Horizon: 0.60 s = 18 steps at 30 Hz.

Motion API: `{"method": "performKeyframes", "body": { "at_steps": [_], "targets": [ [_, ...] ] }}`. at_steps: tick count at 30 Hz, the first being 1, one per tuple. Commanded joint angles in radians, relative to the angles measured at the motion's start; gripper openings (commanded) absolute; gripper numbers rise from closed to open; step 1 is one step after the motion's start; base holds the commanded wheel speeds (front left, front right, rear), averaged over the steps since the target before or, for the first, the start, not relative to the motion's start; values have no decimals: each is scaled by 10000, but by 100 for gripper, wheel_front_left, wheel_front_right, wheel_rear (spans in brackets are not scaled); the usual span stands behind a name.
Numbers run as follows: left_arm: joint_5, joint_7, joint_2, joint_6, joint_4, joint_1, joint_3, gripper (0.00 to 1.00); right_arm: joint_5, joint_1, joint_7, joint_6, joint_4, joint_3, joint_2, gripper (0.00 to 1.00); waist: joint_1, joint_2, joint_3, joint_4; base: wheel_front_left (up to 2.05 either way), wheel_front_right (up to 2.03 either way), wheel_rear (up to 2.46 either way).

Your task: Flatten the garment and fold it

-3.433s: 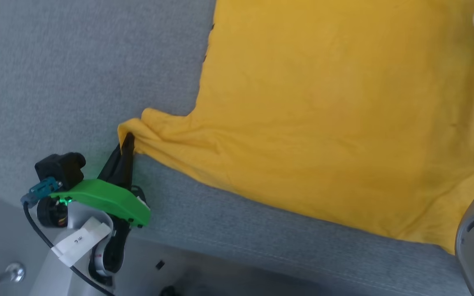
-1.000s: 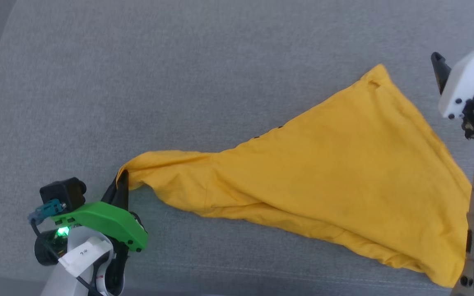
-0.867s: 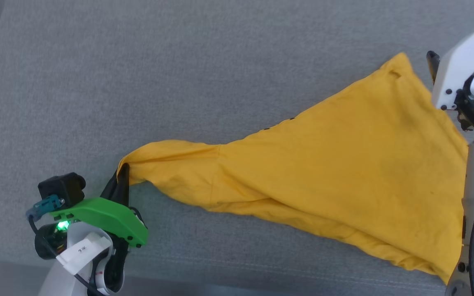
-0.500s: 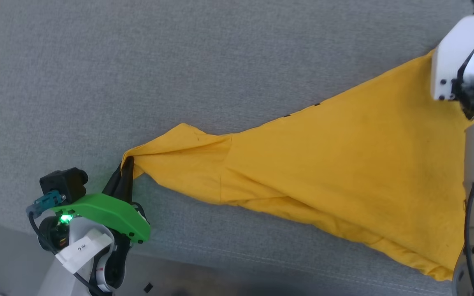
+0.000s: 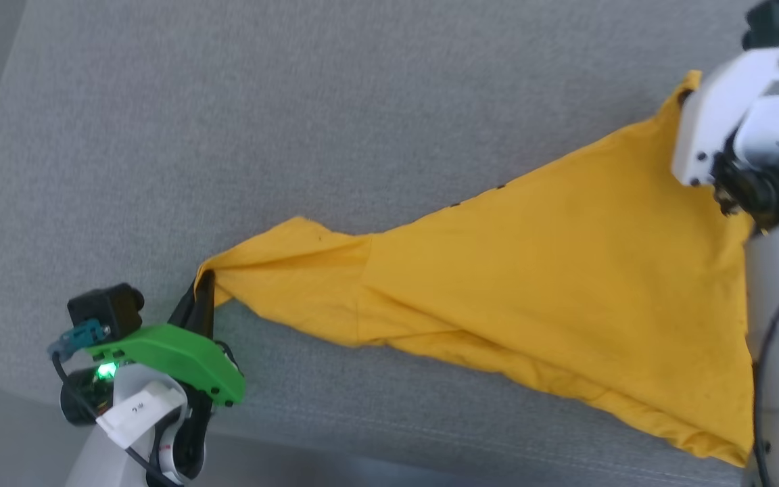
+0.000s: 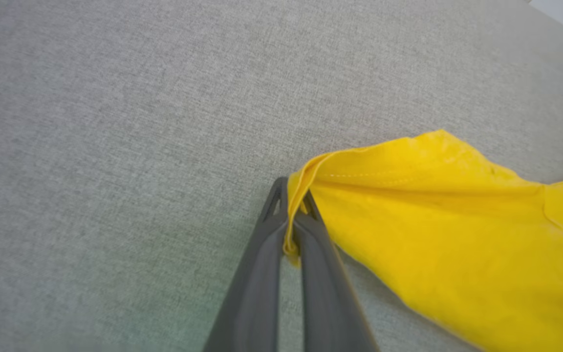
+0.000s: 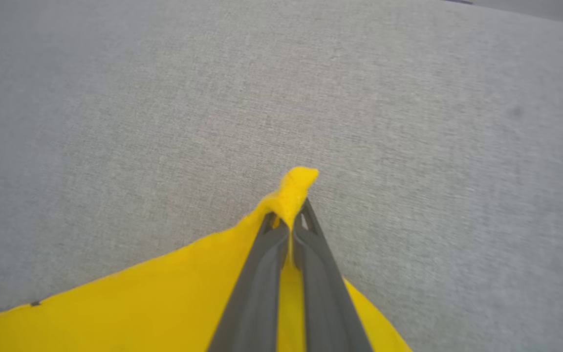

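My left gripper (image 5: 203, 287) is clamped on a bunched edge of the garment (image 5: 552, 270), the cloth pinched between its 2 dark fingers near the front-left corner of the grey fabric surface (image 5: 261, 101). My right gripper (image 7: 289, 212) is closed on another corner, with a small yellow peak poking past its tips. The garment lies on the surface between my 2 grippers, plain yellow side up. It widens from a narrow, creased end at my left into a broad triangle toward my right. A few small dark marks show along its far edge.
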<state>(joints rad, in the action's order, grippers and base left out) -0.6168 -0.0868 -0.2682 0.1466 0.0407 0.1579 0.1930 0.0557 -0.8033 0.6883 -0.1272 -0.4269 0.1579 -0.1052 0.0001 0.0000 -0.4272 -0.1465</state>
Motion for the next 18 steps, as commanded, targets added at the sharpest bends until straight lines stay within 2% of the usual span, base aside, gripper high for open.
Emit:
{"method": "performKeyframes", "body": {
  "at_steps": [1, 7, 12, 18],
  "targets": [
    [-26, 29, -50, 107, 12, -160, -16, 0, 361, 431, -136, -35, 394, 47, -161, 0, -1, 0, 1175, 750, 0, 0, 0],
    [-60, -25, 36, 516, -129, -882, -66, 0, 1881, 3174, 728, -35, 2579, -57, -413, 0, -1, 0, 2440, 1481, 0, 0, 0],
    [-143, -80, 156, 715, -273, -1328, -34, 0, 2670, 5848, 1559, -35, 4302, 406, -191, 0, -1, 0, 2962, 1762, 0, 0, 0],
    [-450, -89, 329, 664, -284, -1714, -22, 0, 3319, 7729, 1948, -35, 5150, 889, 263, 0, -1, 0, 3223, 1907, 0, 0, 0]
  ]
}}
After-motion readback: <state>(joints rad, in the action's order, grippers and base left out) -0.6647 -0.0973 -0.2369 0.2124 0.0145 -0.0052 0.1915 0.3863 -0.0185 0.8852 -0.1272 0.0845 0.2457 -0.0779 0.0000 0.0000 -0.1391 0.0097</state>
